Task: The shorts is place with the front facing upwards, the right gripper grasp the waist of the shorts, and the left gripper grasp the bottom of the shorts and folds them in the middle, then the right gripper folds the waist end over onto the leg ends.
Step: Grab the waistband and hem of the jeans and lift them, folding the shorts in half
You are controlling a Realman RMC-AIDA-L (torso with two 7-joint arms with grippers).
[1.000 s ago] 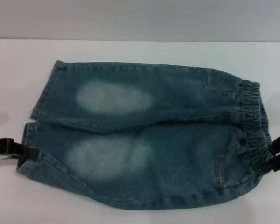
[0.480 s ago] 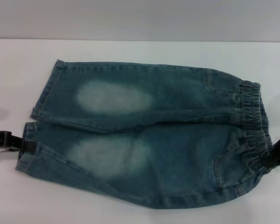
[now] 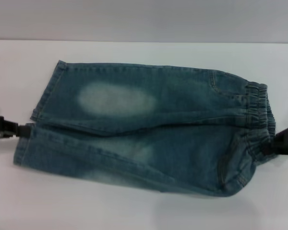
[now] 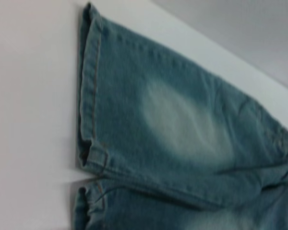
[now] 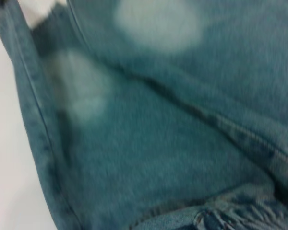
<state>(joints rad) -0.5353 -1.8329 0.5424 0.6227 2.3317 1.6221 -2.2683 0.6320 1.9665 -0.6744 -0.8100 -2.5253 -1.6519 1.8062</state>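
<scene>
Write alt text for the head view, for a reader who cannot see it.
Blue-green denim shorts lie on a white table, the near leg lifted and starting to roll toward the far one. The left claw is at the near leg's hem and the right claw is at the elastic waistband.

The left end effector (image 3: 20, 129) sat low at the left edge of the head view, reaching inward with its tip at the near leg hem of the shorts (image 3: 149, 129), closed on it. The right end effector (image 3: 277, 143) sat at the right edge, its black body partly out of view, its tip at the waistband, gripping the cloth. Neither wrist view showed its own fingers.
</scene>
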